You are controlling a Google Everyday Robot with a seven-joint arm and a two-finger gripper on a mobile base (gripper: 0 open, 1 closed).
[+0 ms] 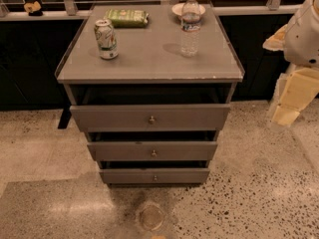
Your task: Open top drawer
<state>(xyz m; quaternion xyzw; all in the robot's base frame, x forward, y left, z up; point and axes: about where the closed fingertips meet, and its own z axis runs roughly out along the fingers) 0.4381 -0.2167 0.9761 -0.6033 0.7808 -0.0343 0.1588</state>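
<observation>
Three grey drawers stacked in one cabinet, and the one that matters, the top drawer (119, 117), sits right under the counter (149, 59). It is the widest and tallest of the set, with a small round brass-coloured knob (151, 119) dead centre on its front.

Where do we stand? There is a dark band of shadow between the counter's lip and the drawer front, with slanting side pieces at both ends. My read is that the drawer stands out a little from the carcass, but not far. I can't say for sure whether that gap is real travel or just the way the cabinet is built. Either way, the bulk of the pull looks to be ahead of us.

The claw (291, 101) is off at the right edge, a cream-yellow, blocky piece hanging below a white rounded arm housing, well apart from the knob and touching nothing. Apart or together? Apart, wide open. So the reach to the knob, the grip and the draw all look undone.

Now the surfaces. The drawer fronts are flat, matte grey, plain slabs with square edges. The middle drawer (114, 151) and the bottom drawer (124, 176) are shallower, with like knobs. The counter is smooth and faintly glossy, its front edge pale. On it stand a pale printed can (106, 39) at the left, a clear plastic water bottle (190, 25) at the right and a green packet (127, 17) lying flat at the back. The floor (259, 183) is speckled, polished stone.
</observation>
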